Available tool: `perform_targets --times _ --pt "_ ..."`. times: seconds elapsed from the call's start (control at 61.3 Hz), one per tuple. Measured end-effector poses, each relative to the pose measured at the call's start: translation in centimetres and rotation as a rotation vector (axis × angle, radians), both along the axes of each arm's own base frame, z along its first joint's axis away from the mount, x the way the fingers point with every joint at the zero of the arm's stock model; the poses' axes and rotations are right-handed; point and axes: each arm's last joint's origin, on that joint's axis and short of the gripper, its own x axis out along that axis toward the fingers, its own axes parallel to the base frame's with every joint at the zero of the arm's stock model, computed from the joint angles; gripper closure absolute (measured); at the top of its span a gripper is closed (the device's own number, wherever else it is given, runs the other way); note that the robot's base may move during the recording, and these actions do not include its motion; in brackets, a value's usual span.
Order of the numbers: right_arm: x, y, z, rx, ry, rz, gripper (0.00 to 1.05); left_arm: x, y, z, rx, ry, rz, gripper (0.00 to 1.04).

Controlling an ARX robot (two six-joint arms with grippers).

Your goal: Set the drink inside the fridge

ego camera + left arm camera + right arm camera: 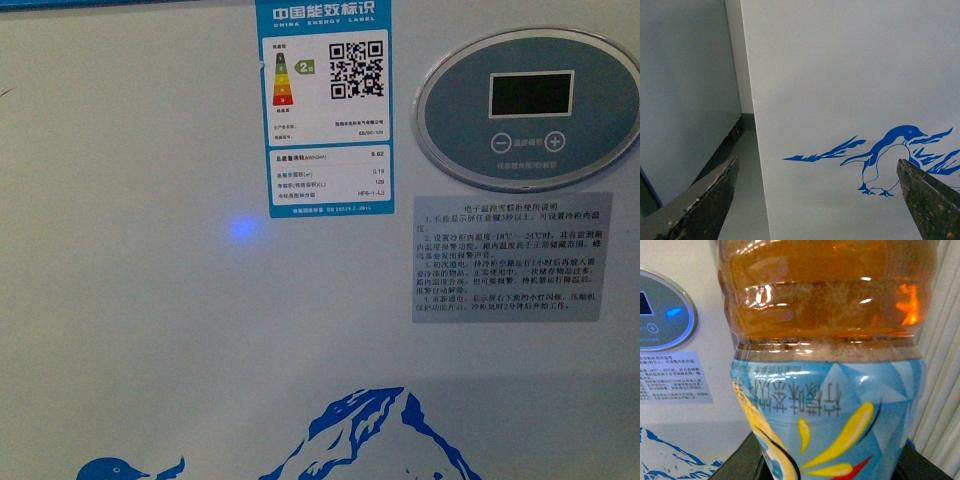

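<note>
While amber drink bottle (pixel 825 365) sits pinched in right tool (pixel 830 467), near chest cooler (pixel 150 300) front: left tool (pixel 816 165) spread, empty. Advice: raise bottle above cooler top before advancing, grip firm.

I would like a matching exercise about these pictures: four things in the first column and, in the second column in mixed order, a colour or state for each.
Column 1
1. drink
2. left hand
3. display
4. penguin picture

Column 2
A. blue on a white wall
B. open, holding nothing
C. amber liquid above a light-blue label
D. grey oval with a dark screen

Pairs: 1-C, 2-B, 3-D, 4-A
</note>
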Motion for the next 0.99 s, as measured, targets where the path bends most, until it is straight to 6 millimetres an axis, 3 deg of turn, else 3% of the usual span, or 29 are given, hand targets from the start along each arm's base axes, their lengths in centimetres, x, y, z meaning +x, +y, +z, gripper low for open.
perform_targets --times 0.995 --pt "0.00 0.00 -0.10 -0.003 0.002 0.000 0.68 0.00 0.00 0.00 0.000 0.000 0.000 0.08"
